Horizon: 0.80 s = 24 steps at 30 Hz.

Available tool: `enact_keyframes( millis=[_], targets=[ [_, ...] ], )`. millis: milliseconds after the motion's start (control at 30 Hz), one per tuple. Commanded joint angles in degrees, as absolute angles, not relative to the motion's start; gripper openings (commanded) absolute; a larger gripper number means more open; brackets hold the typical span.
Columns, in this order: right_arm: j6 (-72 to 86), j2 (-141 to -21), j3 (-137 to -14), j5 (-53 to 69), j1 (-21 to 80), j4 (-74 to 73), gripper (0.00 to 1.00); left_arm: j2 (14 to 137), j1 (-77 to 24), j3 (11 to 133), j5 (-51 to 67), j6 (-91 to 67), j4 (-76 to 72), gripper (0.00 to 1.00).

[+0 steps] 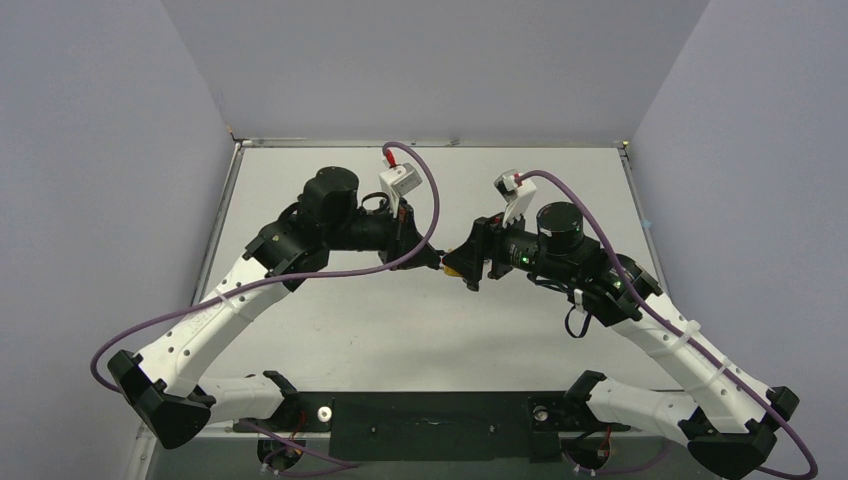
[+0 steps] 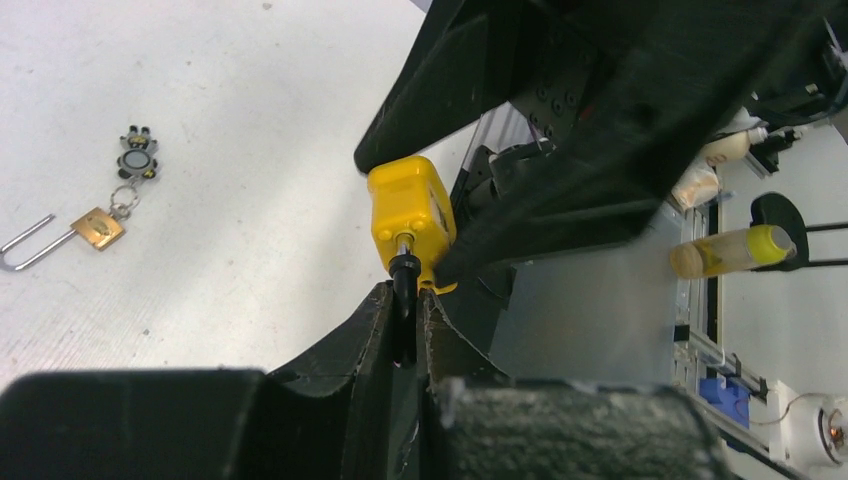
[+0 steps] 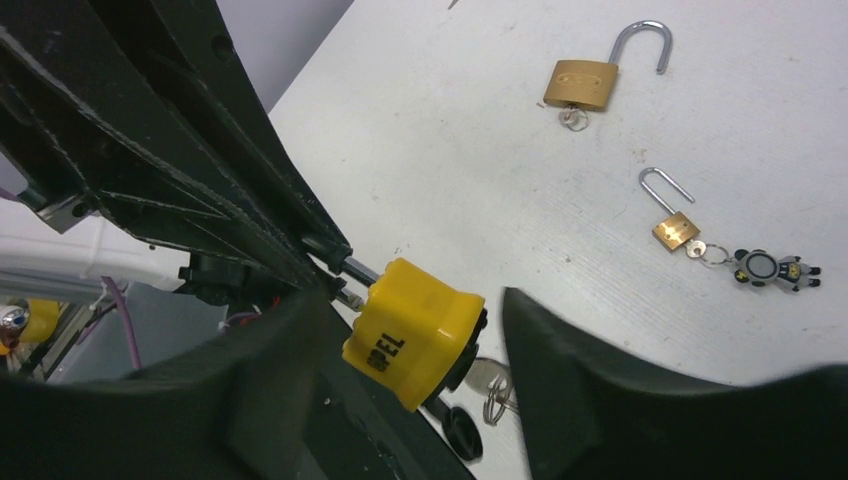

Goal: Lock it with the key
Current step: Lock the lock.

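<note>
A yellow padlock (image 1: pixel 453 268) hangs in the air between my two arms, above the middle of the table. In the left wrist view my left gripper (image 2: pixel 404 300) is shut on the black-coated shackle (image 2: pixel 403 272) just below the yellow padlock body (image 2: pixel 410 215). In the right wrist view my right gripper (image 3: pixel 412 300) stands open around the yellow padlock (image 3: pixel 420 325); the right finger (image 3: pixel 580 370) is clearly apart from it. A silver key (image 3: pixel 487 377) with a ring sticks out of the lock's underside, between the body and that finger.
A brass padlock (image 3: pixel 580 83) with its shackle open lies on the white table. Nearer lies a smaller brass padlock (image 3: pixel 676 230) with a key and a small figure keychain (image 3: pixel 770 268); it also shows as the small padlock (image 2: pixel 97 228).
</note>
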State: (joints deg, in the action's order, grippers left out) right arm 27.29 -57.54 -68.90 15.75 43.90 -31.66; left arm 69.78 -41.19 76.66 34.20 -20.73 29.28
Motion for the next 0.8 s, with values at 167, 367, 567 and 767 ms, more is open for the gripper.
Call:
enact_keyframes(
  millis=[167, 367, 567, 767],
  targets=[
    [25.40, -57.37, -71.00, 7.40, 42.94, -25.40, 0.87, 62.59, -38.16, 76.26, 19.21, -22.34, 22.69, 0.00],
    [29.91, -58.02, -68.51, -0.34, 33.13, -22.69, 0.90, 61.00, -37.66, 79.30, 14.76, -20.44, 24.80, 0.00],
    [31.34, -62.86, -72.63, -6.54, 31.49, -25.69, 0.91, 61.65, -37.63, 84.14, 14.45, -18.30, 28.96, 0.00],
    [31.99, -57.74, -65.23, 6.38, 32.71, -13.63, 0.92, 61.23, -37.27, 86.68, 20.88, -18.49, 30.20, 0.00]
  ],
)
